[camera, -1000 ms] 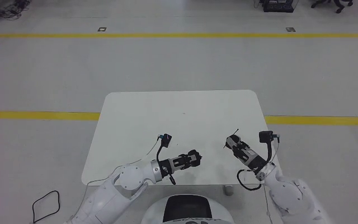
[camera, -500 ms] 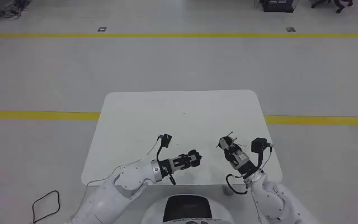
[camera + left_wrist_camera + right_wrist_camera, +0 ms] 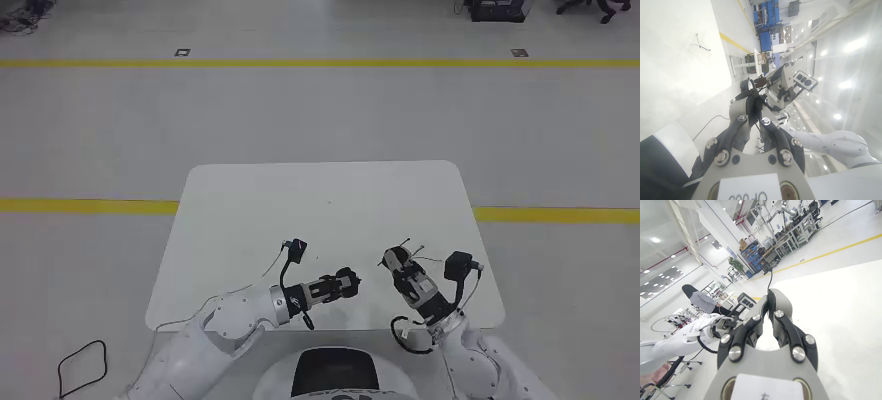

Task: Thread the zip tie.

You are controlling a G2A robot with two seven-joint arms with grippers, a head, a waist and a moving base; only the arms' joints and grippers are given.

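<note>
A thin black zip tie sticks out from between the pads of my right gripper, which is shut on it, with its small head at the far end. From above, the right gripper hovers over the white table's front right part, and the zip tie points away from it. My left gripper hangs a short way to its left, facing it, fingers shut. A black part with a ring-like end shows between the left gripper's pads. Beyond it, in the left wrist view, stands the right gripper.
A small dark thin piece lies on the table near its middle. The table's front edge runs just below both grippers. A yellow floor line passes behind the table.
My right gripper has moved left with the zip tie, closing a little of the gap to the left gripper. The left arm has stayed where it was.
</note>
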